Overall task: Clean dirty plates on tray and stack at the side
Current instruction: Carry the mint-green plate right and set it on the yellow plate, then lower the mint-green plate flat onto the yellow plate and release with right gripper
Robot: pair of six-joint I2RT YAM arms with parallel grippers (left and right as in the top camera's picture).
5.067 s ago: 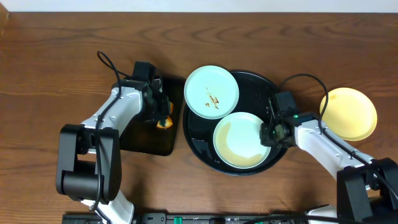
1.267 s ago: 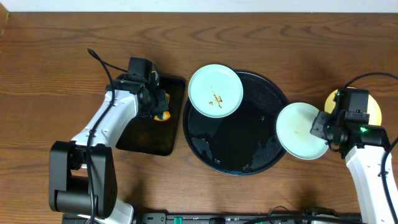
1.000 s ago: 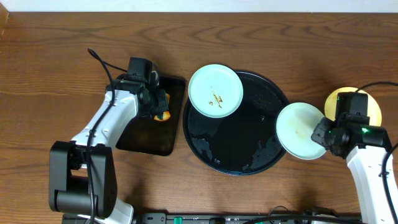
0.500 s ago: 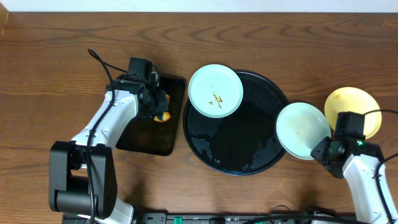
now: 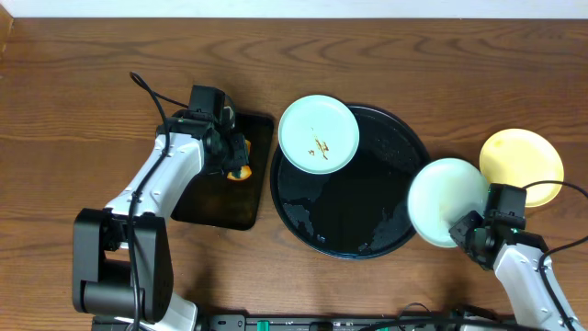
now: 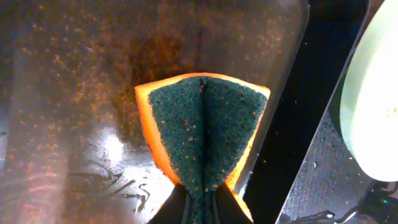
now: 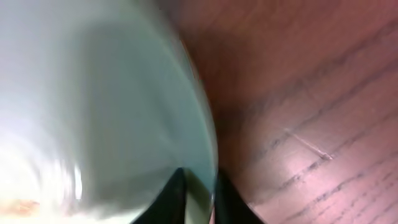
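Note:
A pale mint plate (image 5: 318, 134) with brown smears lies on the upper left rim of the round black tray (image 5: 367, 230). My right gripper (image 5: 468, 228) is shut on the rim of a second mint plate (image 5: 443, 200), held tilted at the tray's right edge; in the right wrist view my right gripper (image 7: 198, 190) pinches the rim of that plate (image 7: 93, 106) above bare wood. The yellow plate (image 5: 521, 165) lies on the table at the right. My left gripper (image 5: 234, 164) is shut on the teal-and-orange sponge (image 6: 202, 130), shown in the left wrist view with my left gripper (image 6: 200, 208).
A narrow rectangular black tray (image 5: 207, 204), speckled with brown, lies under the sponge left of the round tray; it also shows in the left wrist view (image 6: 74, 81). Bare wood tabletop (image 5: 92, 92) surrounds everything. A cable (image 5: 152, 92) loops from the left arm.
My right gripper has carried the mint plate off the round tray to its right edge, then drawn back toward the front, tilting the plate. The left arm holds still with the sponge.

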